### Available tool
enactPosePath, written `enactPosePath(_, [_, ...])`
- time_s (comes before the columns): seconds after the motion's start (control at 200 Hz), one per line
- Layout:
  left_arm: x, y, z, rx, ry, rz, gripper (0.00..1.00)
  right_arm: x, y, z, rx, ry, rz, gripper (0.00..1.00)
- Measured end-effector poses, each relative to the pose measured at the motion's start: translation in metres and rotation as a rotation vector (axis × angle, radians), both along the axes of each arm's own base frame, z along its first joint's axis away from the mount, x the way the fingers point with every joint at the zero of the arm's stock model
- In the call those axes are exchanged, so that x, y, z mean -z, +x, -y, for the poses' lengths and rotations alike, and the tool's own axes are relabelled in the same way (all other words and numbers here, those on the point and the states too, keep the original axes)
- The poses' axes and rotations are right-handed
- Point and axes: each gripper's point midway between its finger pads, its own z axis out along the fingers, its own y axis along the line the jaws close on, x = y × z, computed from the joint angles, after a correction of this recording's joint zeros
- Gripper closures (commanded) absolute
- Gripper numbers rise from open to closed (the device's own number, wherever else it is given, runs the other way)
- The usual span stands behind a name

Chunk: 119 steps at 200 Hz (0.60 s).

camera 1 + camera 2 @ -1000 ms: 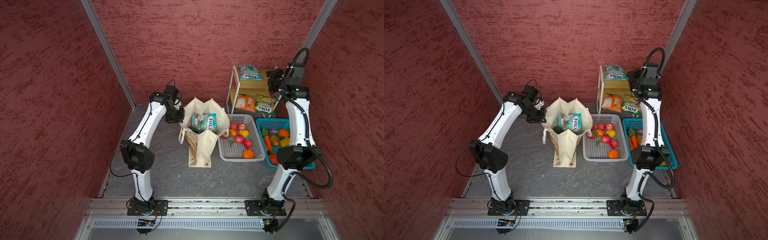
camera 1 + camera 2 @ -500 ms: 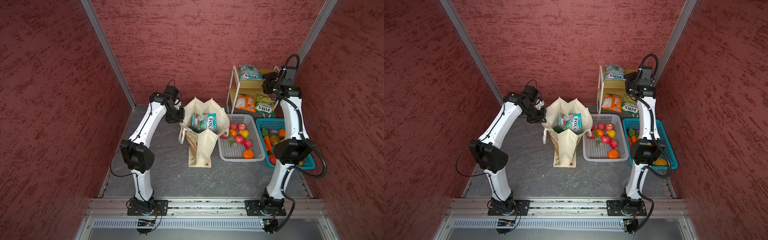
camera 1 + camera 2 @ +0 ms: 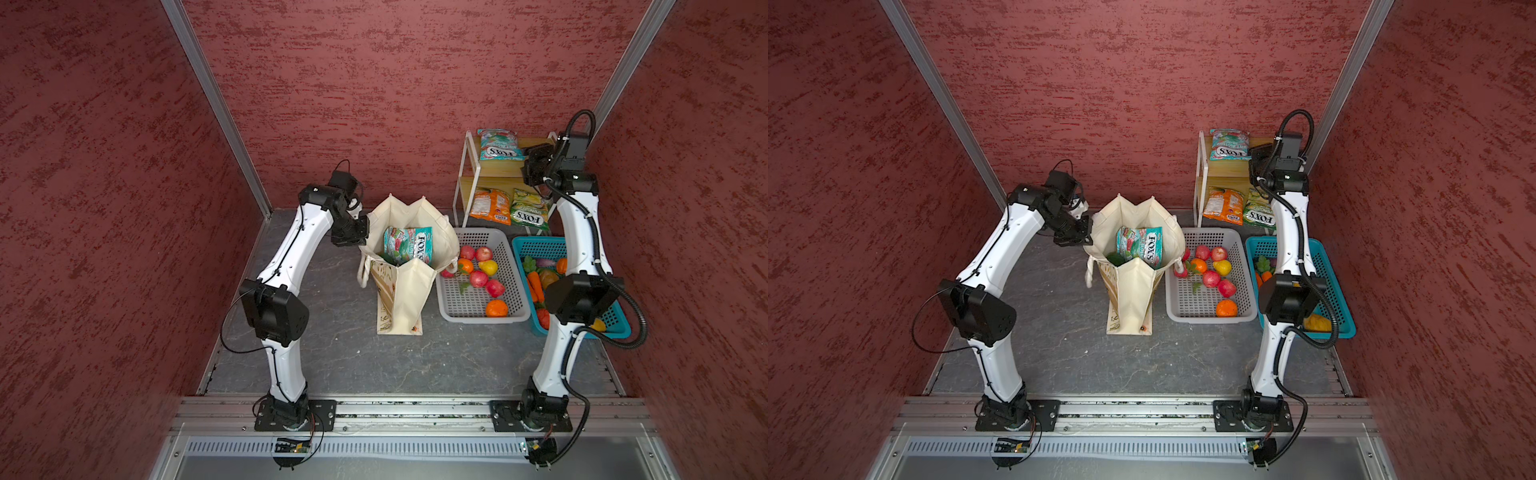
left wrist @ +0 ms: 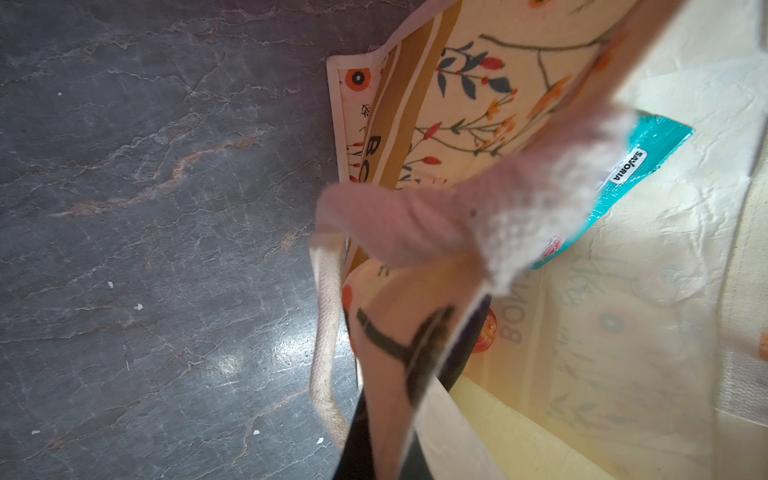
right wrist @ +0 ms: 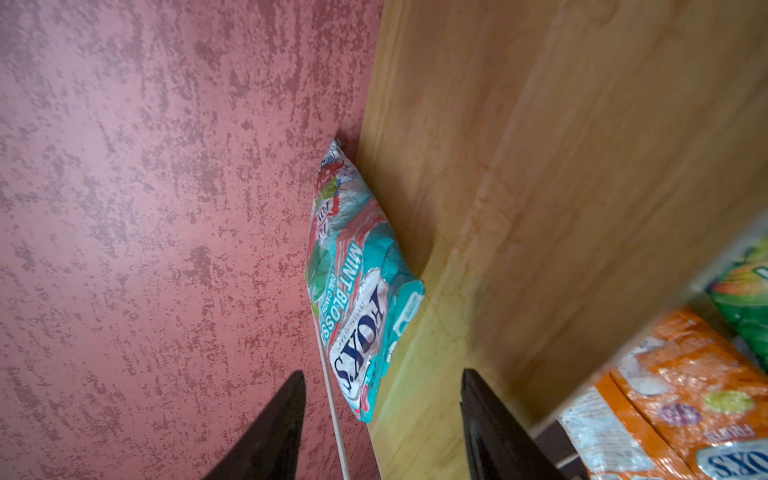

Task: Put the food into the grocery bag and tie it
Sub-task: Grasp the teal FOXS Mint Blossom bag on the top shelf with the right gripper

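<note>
Left gripper (image 3: 360, 233) tight on grocery bag (image 3: 403, 286) rim, fingertips hidden; right gripper (image 5: 382, 374) agape before teal packet (image 5: 357, 291).

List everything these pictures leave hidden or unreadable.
Bag bottom: both top views, covered by the teal packet and the bag's walls.
Blue basket contents: both top views, partly behind the right arm.
Left gripper tips: left wrist view, buried in blurred bag cloth.
Orange packet: right wrist view, cut off by the frame edge.
</note>
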Motion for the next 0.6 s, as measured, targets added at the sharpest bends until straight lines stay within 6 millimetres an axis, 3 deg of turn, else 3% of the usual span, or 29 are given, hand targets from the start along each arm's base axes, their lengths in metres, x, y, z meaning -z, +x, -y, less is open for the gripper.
enactPosePath(0.085, [0.000, 0.000, 0.000, -0.001, -0.002, -0.001, 0.98, 0.008, 0.005, 0.001, 0.003, 0.010, -0.009, 0.41])
enactPosePath(0.596, [0.002, 0.007, -0.003, -0.011, -0.011, -0.005, 0.98, 0.010, 0.026, 0.003, 0.068, 0.025, 0.036, 0.49])
